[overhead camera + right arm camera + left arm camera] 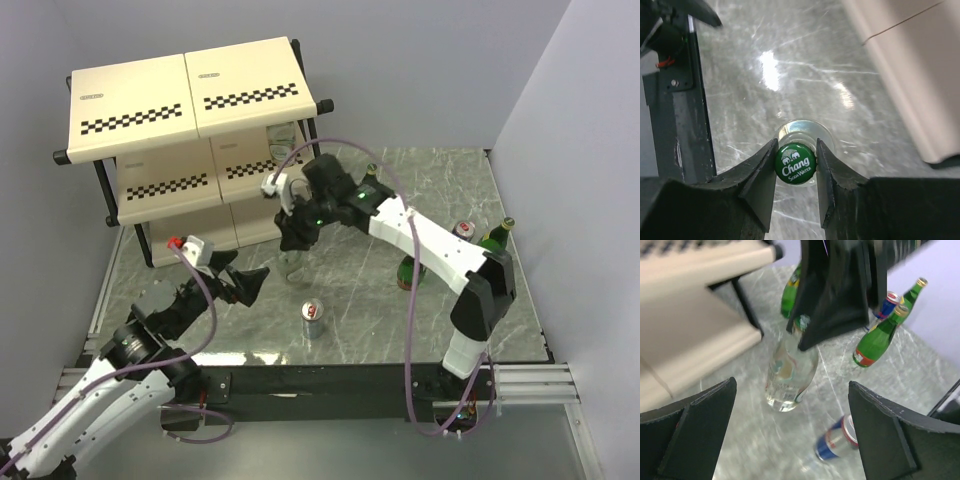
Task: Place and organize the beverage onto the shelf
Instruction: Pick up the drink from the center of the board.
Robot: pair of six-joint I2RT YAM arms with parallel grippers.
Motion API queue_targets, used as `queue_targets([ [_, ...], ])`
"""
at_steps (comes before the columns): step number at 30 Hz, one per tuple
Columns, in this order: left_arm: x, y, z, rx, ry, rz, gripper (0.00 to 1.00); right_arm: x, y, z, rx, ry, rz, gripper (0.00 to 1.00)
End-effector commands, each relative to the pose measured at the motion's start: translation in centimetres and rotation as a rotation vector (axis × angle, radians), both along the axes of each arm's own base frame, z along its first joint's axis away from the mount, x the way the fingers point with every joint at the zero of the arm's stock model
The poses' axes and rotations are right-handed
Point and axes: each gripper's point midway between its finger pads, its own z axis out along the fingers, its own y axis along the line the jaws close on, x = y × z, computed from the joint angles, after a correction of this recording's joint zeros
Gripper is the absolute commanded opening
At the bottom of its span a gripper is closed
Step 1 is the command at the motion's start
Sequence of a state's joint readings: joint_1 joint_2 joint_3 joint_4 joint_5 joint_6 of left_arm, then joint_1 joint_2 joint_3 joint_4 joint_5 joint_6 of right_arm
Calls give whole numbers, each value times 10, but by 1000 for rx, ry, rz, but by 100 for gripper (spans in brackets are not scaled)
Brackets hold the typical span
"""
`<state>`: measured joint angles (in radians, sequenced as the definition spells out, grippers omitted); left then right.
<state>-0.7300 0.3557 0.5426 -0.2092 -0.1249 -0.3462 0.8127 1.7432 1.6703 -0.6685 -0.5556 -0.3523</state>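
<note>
A short clear bottle (293, 262) with a green cap (795, 163) hangs off the table in front of the shelf (185, 95). My right gripper (796, 146) comes down from above and is shut on the cap, one finger on each side. The left wrist view shows the same bottle (787, 372) under the black right gripper (832, 300). My left gripper (250, 281) hovers just left of the bottle, wide open and holding nothing. A blue-silver can (313, 319) stands nearer the front, also seen as the can (837, 440) by the left gripper's right finger.
Green bottles stand at the right (412, 268), far right (495, 237) and behind the right arm (370, 178). Another can (465, 230) stands near the far-right one. A pale bottle-like shape (283, 140) shows on the shelf's middle tier. The marble top (360, 330) ends at a black front rail.
</note>
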Motion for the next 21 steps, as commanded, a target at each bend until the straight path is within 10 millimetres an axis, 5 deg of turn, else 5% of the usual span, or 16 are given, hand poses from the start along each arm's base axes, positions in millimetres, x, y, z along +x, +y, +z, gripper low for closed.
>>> queue_targets([
  [1, 1, -18, 44, 40, -287, -103, 100, -7, -5, 102, 204, -123, 13, 0],
  [12, 15, -42, 39, 118, -382, -167, 100, -9, -12, 175, 299, -116, -39, 0],
  [21, 25, -48, 40, 125, -385, -154, 100, -19, -8, 191, 317, -103, -40, 0],
])
